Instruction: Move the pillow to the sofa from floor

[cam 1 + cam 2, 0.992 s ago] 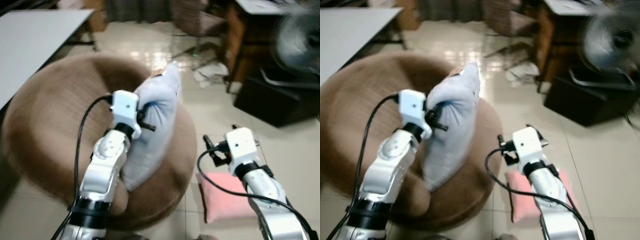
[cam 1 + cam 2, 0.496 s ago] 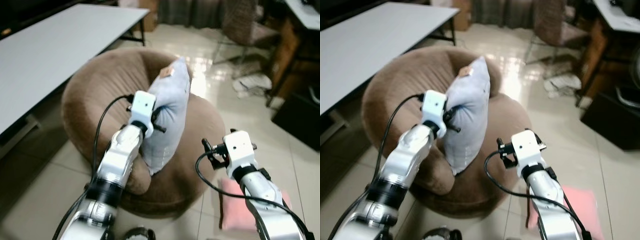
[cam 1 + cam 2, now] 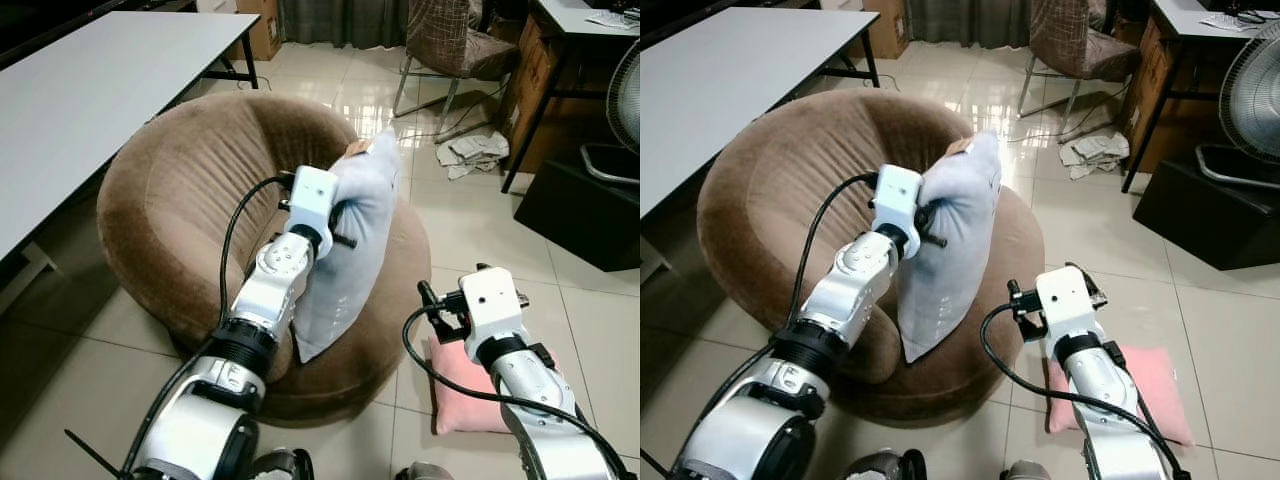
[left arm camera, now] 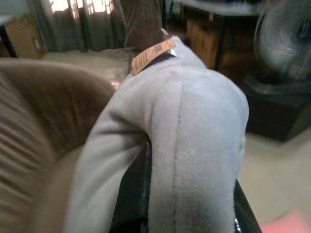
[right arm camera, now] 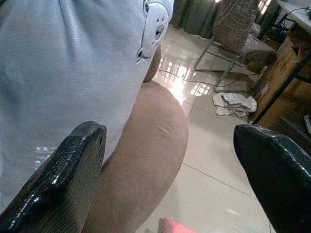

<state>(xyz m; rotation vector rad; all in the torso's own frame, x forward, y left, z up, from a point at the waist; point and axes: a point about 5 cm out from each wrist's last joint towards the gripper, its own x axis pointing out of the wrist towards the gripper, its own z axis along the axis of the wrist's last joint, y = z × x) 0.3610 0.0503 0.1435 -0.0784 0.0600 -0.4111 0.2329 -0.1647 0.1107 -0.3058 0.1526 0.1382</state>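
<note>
The left gripper point(image 3: 335, 215), fingers pinching the grey pillow point(image 3: 352, 245), holds it upright over the brown sofa point(image 3: 170, 200), release pending, while the right gripper point(image 3: 440, 318) hovers beside the sofa, fingers spread.

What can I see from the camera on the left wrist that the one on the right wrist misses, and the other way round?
Left wrist view alone: the orange tag at the grey pillow's corner, and a blurred fan.

Right wrist view alone: a small printed face on the pillow, crumpled cloth on the floor, and the right gripper's wide-apart fingers.

Both: the grey pillow, the brown sofa, the chair behind, and a corner of the pink pillow.
</note>
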